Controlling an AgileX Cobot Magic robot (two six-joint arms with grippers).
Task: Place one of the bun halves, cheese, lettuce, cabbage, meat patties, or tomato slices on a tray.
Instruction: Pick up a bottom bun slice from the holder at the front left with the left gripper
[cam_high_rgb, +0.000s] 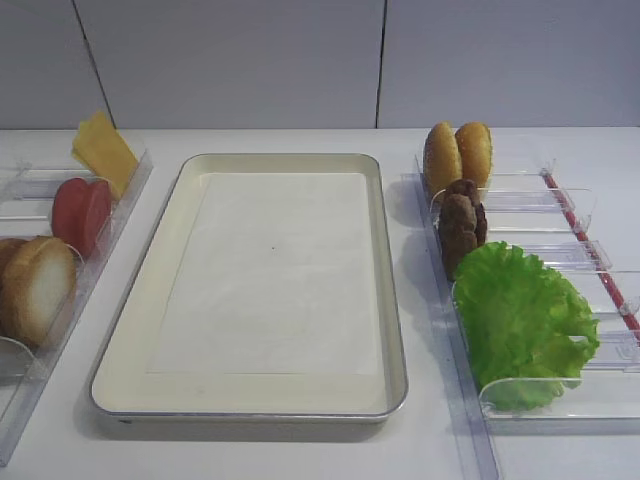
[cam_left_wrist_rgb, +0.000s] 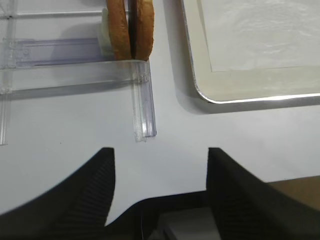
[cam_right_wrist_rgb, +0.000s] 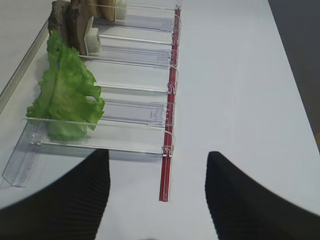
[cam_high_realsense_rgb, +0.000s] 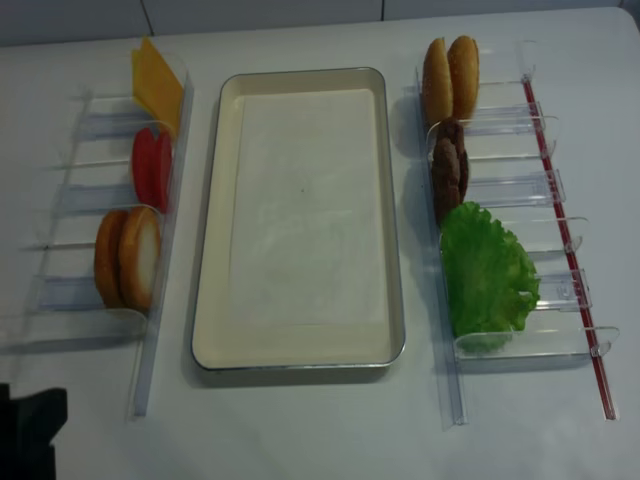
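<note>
tray (cam_high_rgb: 140, 330) bare, both arms low at table's near edge, jaws apart, holding nothing

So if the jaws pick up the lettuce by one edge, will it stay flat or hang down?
The lettuce is thin and frilly, so it probably droops. It leans upright in its holder, so it seems light and may catch on the wall.

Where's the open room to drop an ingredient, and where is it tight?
The tray has nothing on its white liner from rim to rim. Bare table runs along the near edge, below the tray. The side holders are crowded: cheese, tomato slices and bun halves left; buns, patties and lettuce right.
</note>
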